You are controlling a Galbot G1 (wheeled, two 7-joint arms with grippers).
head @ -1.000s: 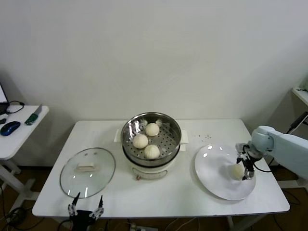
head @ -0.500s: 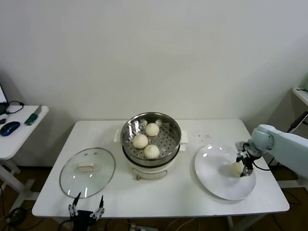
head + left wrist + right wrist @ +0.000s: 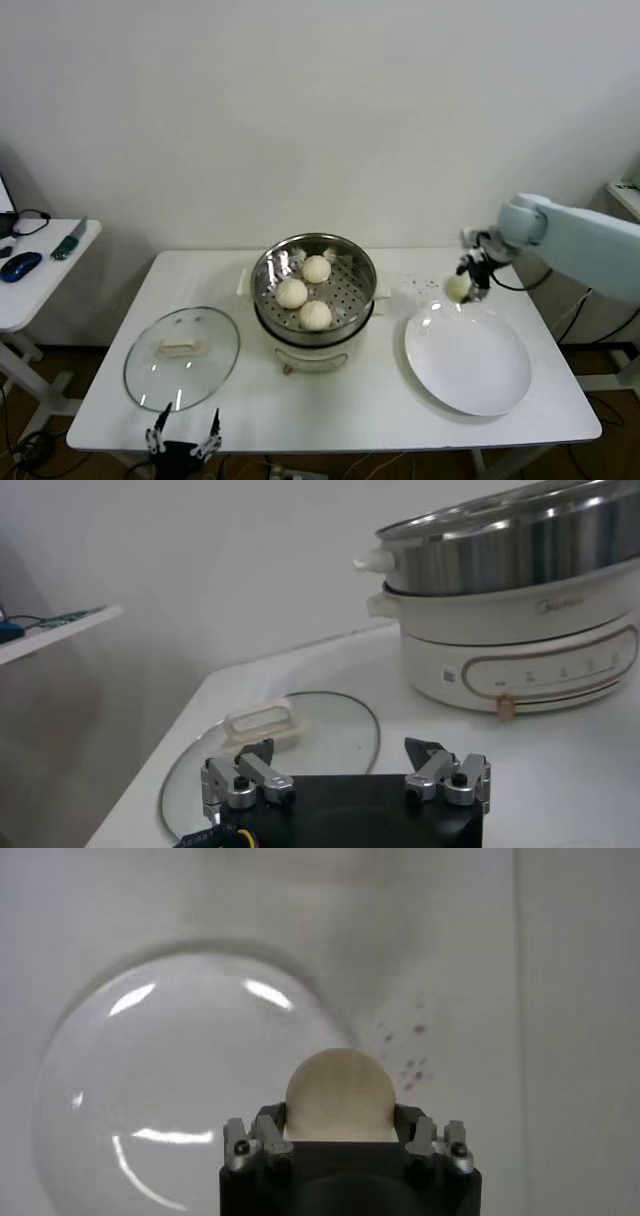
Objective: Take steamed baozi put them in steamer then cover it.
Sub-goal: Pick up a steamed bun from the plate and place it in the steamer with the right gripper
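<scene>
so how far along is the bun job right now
Done: three buns sit in the steamer. In hand: the right end effector holds the fourth bun in the air above the far edge of the bare white plate. Left: carry it into the steamer, then fit the glass lid, which lies on the table near the idle, open left end effector.

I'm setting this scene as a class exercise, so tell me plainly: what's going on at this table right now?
The right gripper is shut on a steamed baozi, held in the air above the far edge of the white plate, which has nothing on it. Three baozi already sit in the open steamer. The glass cover lies flat on the table beside the steamer, not yet on. The left gripper waits open at the table's near edge, by the cover.
</scene>
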